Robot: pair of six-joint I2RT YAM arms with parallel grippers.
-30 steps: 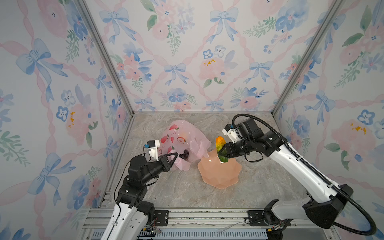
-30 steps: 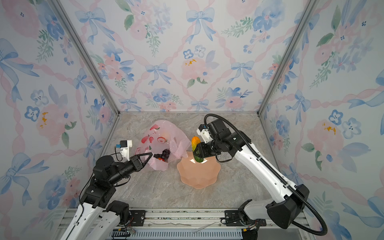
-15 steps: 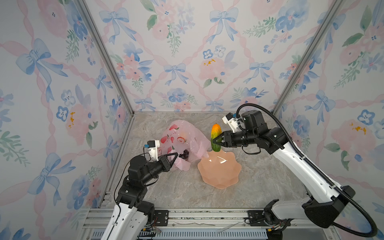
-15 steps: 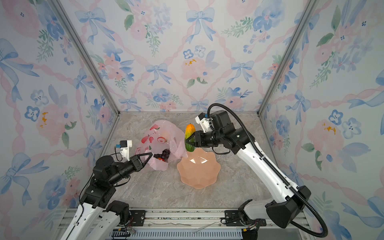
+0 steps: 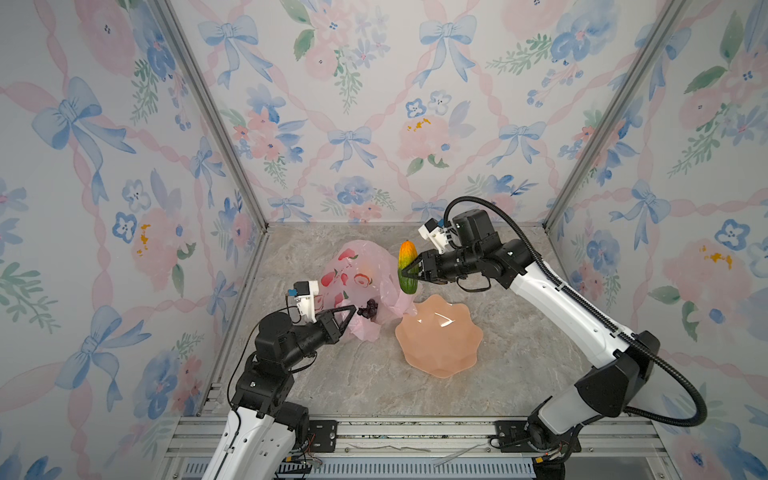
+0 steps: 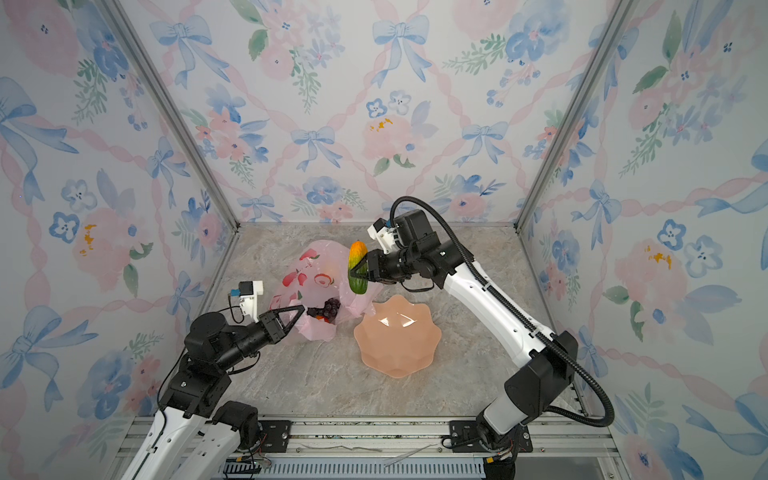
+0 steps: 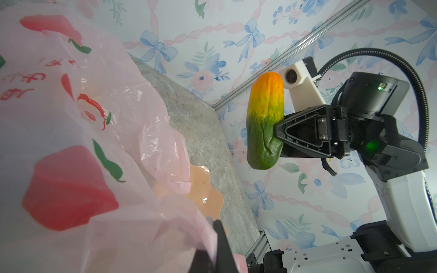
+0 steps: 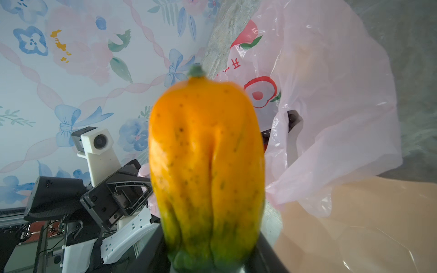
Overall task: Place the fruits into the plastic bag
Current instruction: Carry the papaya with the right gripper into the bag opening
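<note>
- The plastic bag [image 5: 376,262] lies on the table, left of centre, with its mouth toward the left arm. The left gripper [image 5: 352,309] is closed on the mouth's rim and props it open.
- The peach bowl [image 5: 438,338], just beside the bag, holds no fruit.
- The papaya [image 5: 406,254] hangs upright above the bag's right edge, clamped at its green half by the right gripper [image 5: 409,272].
- The grape bunch [image 5: 369,309] lies inside the bag's mouth.
- The step in hand is carrying the papaya, seemingly the last fruit, to the bag. The next move likely calls for lowering it into the open mouth before release.
</note>
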